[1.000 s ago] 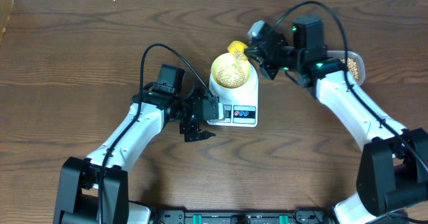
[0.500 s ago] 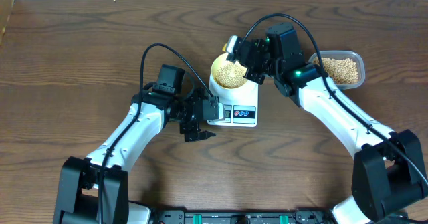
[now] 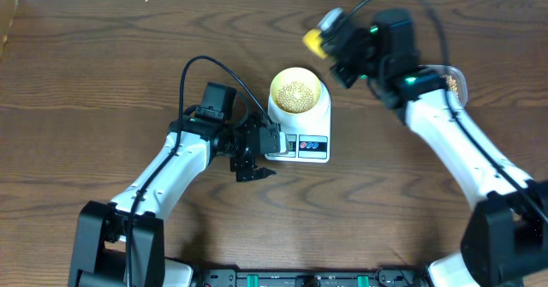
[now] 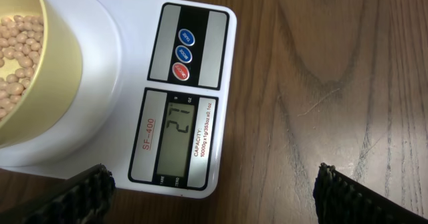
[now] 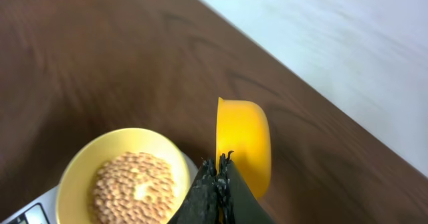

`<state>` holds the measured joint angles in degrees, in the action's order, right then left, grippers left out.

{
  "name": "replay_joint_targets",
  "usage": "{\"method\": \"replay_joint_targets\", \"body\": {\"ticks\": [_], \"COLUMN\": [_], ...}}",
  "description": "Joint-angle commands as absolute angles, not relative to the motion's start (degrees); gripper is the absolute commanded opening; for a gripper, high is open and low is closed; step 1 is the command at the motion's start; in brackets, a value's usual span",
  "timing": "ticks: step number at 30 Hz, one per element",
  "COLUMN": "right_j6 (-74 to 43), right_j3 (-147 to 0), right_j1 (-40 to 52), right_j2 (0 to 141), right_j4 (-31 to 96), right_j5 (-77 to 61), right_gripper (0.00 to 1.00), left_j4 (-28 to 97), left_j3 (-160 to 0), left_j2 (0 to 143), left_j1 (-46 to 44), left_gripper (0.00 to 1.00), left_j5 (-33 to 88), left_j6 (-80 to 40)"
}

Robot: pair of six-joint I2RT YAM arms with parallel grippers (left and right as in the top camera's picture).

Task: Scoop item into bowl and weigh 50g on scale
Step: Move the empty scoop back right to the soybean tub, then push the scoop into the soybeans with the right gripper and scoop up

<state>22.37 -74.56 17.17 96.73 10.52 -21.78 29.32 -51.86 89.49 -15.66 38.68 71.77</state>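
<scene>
The right claw [image 5: 217, 169] pinches the yellow scoop [image 5: 245, 142] beyond the bowl [image 3: 276, 88] of beans [image 3: 296, 96] on the scale [image 3: 312, 143]; the left claw [image 3: 255, 174] gapes wide beside it.

Bowl [image 4: 48, 83] on scale [image 4: 127, 63], display [image 4: 175, 138] 27

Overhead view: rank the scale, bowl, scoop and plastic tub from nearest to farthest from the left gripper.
1. Scale, right beside the left gripper.
2. Bowl, on the scale's far end.
3. Scoop, beyond the bowl, near the back edge.
4. Tub, far right, mostly behind the right arm.
</scene>
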Motion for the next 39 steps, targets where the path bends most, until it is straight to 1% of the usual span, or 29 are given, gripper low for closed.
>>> {"method": "replay_joint_targets", "body": {"ticks": [1,8,12,15,22,32,39], "right_j6": [14.46,14.33,11.18,11.20,8.82,8.10,-3.20], "right_j3": [-76.05,-76.05,-76.05,-75.92,-73.80,-67.59,-61.34], "right_j1": [12.21,2.39,-3.01,-6.07,-10.55,-10.39,-10.41], "right_j2": [94.56,94.83,94.83,94.83,94.83,94.83,94.85], "right_j4": [13.63,23.75,29.04,34.09,39.29,32.84,26.26], "right_j5": [-22.81,-22.44,-22.85,-22.00,-5.08,-3.70,-6.20], "right_gripper": [0.01,0.02,0.01,0.01,0.01,0.01,0.01], "left_j4": [29.28,29.26,29.28,29.28,29.28,29.28,29.28], "left_j3": [-51.16,-51.16,-51.16,-51.16,-51.16,-51.16,-51.16], "left_j2": [89.65,89.65,89.65,89.65,89.65,89.65,89.65], "left_j1": [-15.79,-15.79,-15.79,-15.79,-15.79,-15.79,-15.79], "left_gripper": [0.98,0.98,0.98,0.98,0.98,0.98,0.98], "left_j5": [39.42,39.42,39.42,39.42,39.42,39.42,39.42], "left_j6": [71.07,71.09,71.09,71.09,71.09,71.09,71.09]}}
